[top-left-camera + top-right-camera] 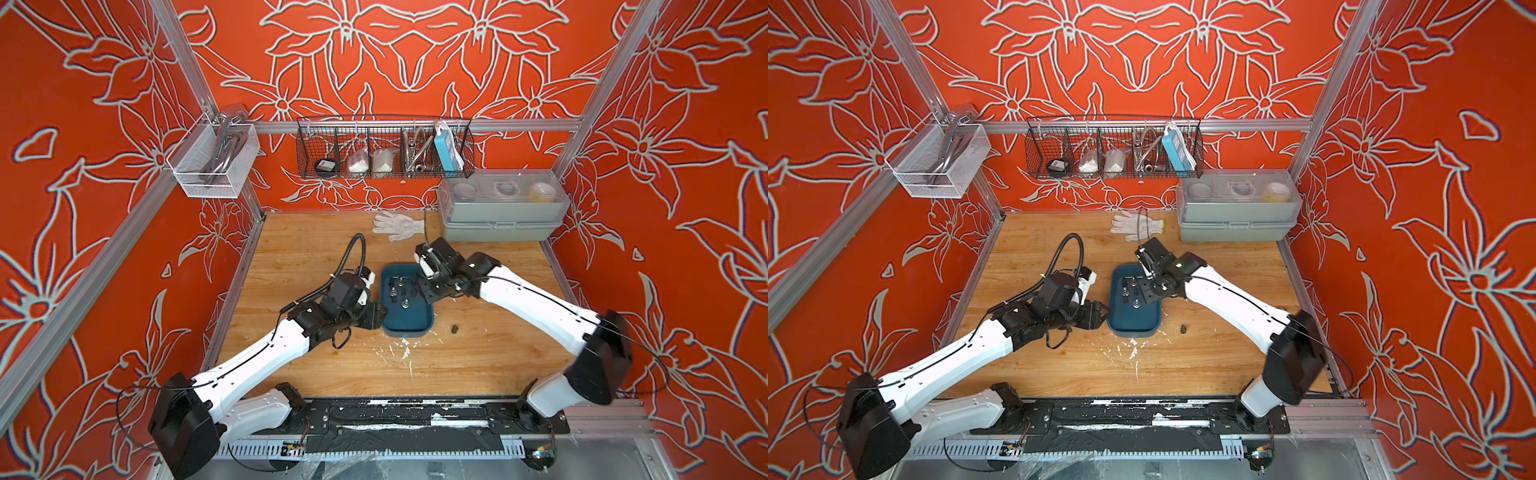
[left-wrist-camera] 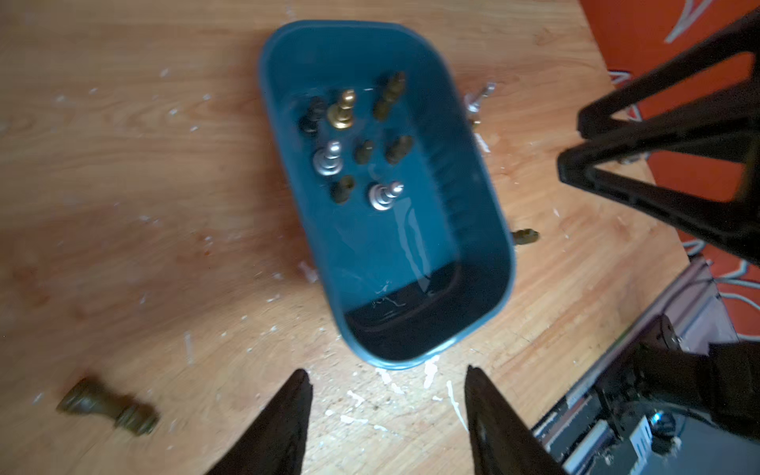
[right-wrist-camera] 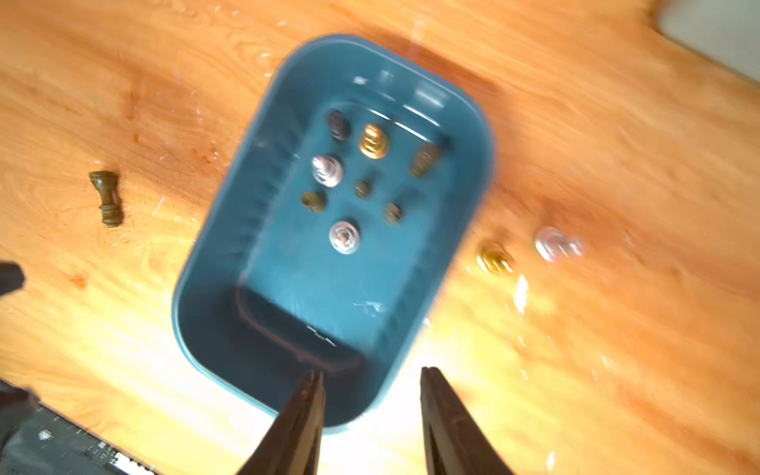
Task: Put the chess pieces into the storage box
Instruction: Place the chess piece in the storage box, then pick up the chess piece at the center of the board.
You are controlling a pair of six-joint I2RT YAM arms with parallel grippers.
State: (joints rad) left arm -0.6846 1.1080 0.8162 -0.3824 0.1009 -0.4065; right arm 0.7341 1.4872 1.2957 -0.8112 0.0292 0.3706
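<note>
Teal storage box (image 1: 409,330) on counter (image 1: 332,374), chess pieces (image 2: 339,109) inside, left hand (image 2: 386,370) and right hand (image 3: 372,370) released, empty, gold piece (image 3: 495,257), silver piece (image 3: 557,244) beside box in right wrist view, hidden in both top views

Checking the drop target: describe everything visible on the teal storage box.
The storage box is a shallow, lidless teal-blue tray, plastic by its look, rectangular with rounded corners and a glossy floor. It sits flat on the wooden table, about mid-table. About eight chess pieces cluster in its far half; the near half is bare.
</note>
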